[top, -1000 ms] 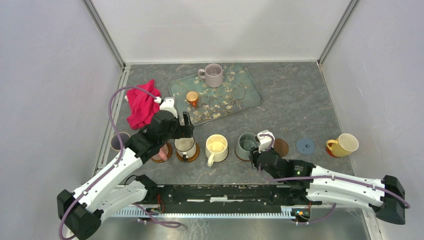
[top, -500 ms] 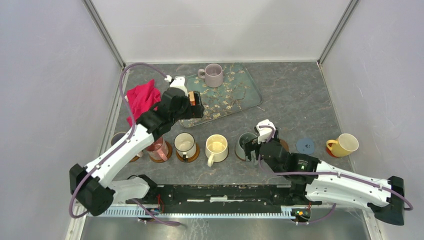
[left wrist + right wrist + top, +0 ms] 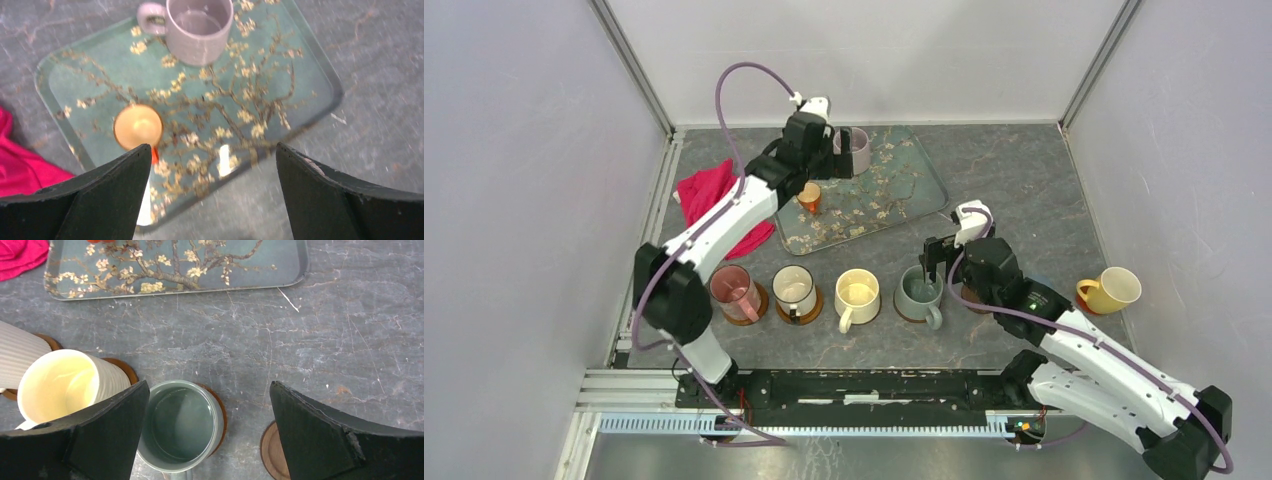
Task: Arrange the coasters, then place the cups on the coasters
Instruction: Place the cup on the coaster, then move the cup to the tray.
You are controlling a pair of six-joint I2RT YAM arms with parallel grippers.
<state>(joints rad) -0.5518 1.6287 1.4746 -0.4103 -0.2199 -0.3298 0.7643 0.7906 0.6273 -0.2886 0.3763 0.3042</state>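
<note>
Mauve cup (image 3: 199, 27) + small orange item (image 3: 138, 126) on floral tray (image 3: 306, 75); red cloth (image 3: 20, 167) far L; L gripper (image 3: 212, 150) jaws wide apart.

Grey tbl (image 3: 1024, 190); tray (image 3: 909, 195), red cloth (image 3: 709, 195), coasters (image 3: 272, 452)

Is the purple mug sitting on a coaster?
No, the mug stands right on the flowery tray, with nothing between them.

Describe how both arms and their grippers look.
The left arm and right arm have white shells with black joints; a mauve cable runs along each. The left gripper and right gripper have black, wedge-shaped fingers.
</note>
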